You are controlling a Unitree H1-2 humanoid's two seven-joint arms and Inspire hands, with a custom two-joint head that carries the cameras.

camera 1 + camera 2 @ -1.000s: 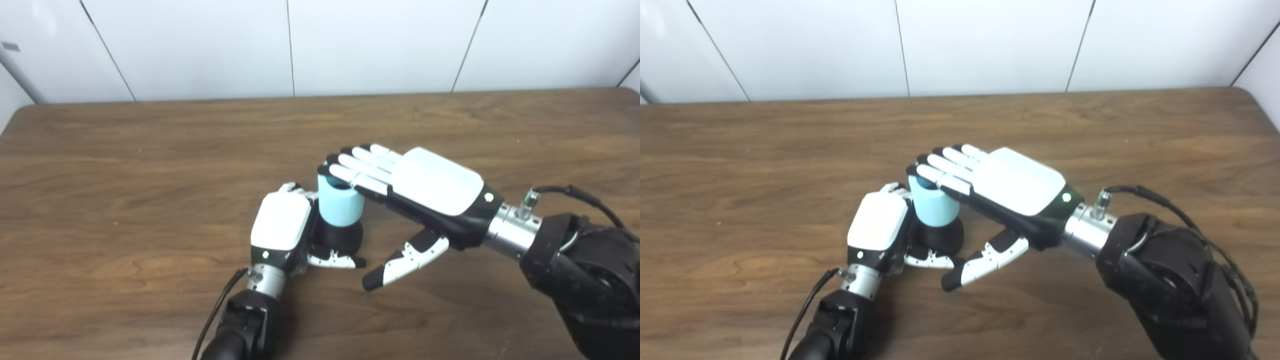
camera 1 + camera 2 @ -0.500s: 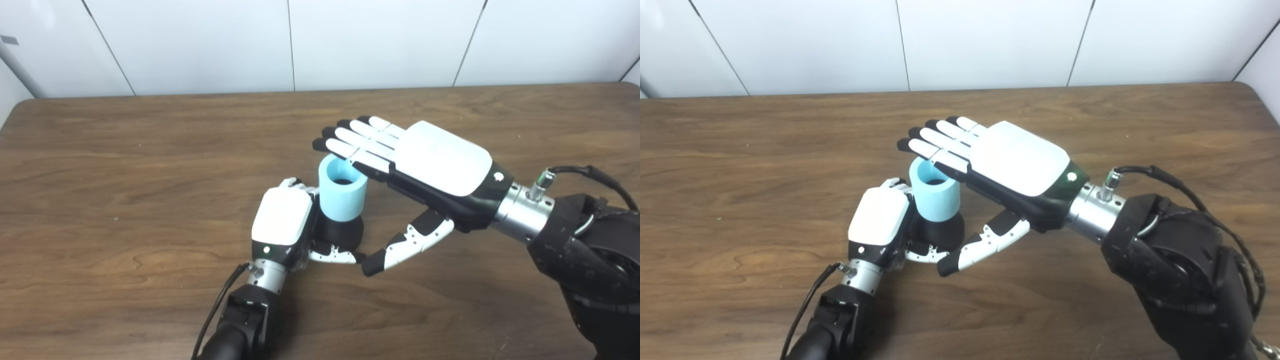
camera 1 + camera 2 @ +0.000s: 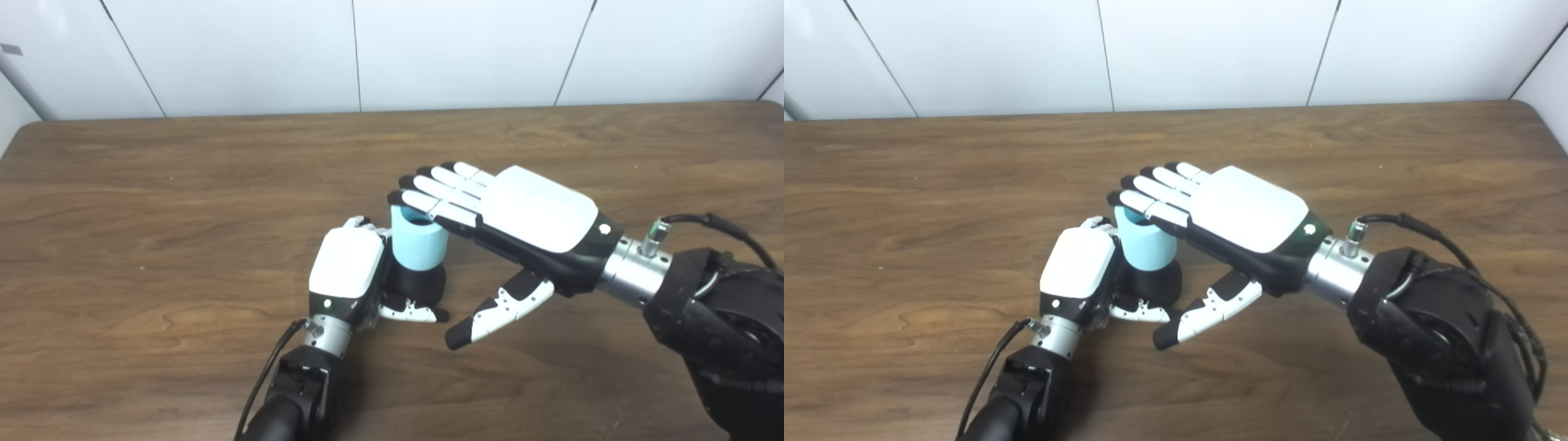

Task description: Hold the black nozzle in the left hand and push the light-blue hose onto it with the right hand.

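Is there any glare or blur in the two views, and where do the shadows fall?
Left eye view: soft, even light, faint sheen on the table, shadow under the right hand. Right eye view: slightly soft overall, no motion blur; light-blue hose clear.

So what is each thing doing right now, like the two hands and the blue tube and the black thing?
left hand: shut on the black nozzle, holding it upright on the table.
black nozzle: upright, top hidden inside the hose.
light-blue hose: upright, seated on the nozzle.
right hand: open, flat, fingers over the hose's top rim.
table: bearing the nozzle.
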